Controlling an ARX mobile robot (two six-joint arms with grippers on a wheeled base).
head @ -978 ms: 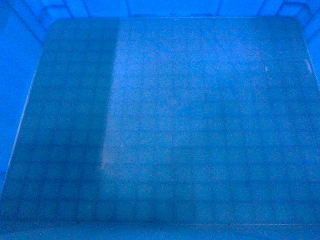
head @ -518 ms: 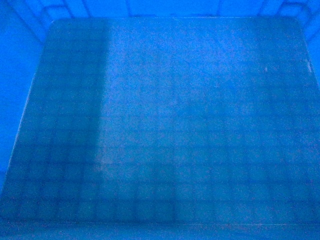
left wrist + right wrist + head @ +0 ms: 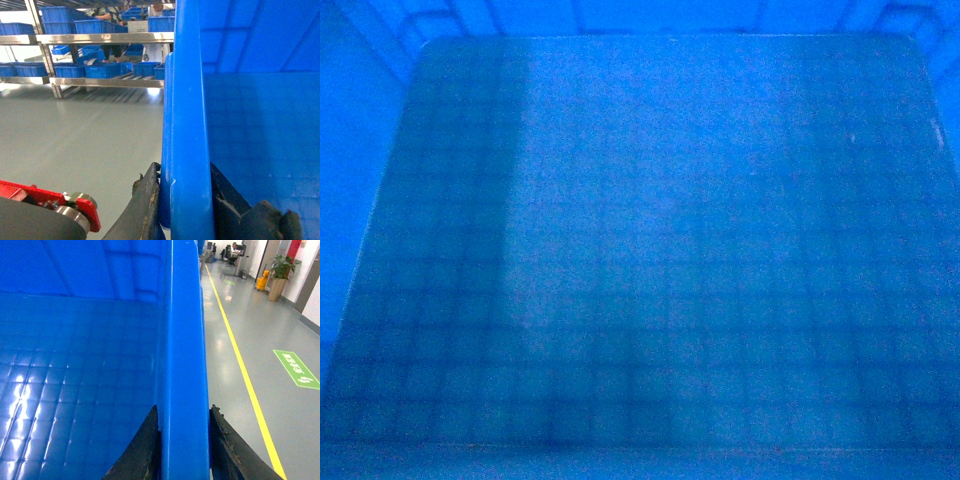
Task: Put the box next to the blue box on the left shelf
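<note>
left gripper (image 3: 186, 200): black fingers straddling the thick rim of the large bright-blue plastic crate (image 3: 260, 130), one finger (image 3: 142, 205) outside the wall, one inside; clamped on that left wall.
right gripper (image 3: 182, 445): same grip on the opposite rim, worn black fingers (image 3: 142, 445) pressed to either face of the wall; closed on it.
wrists: both cameras sighting along the rim each holds, fingers entering from the bottom edge.
head view: neither arm nor gripper visible, only crate floor.
</note>
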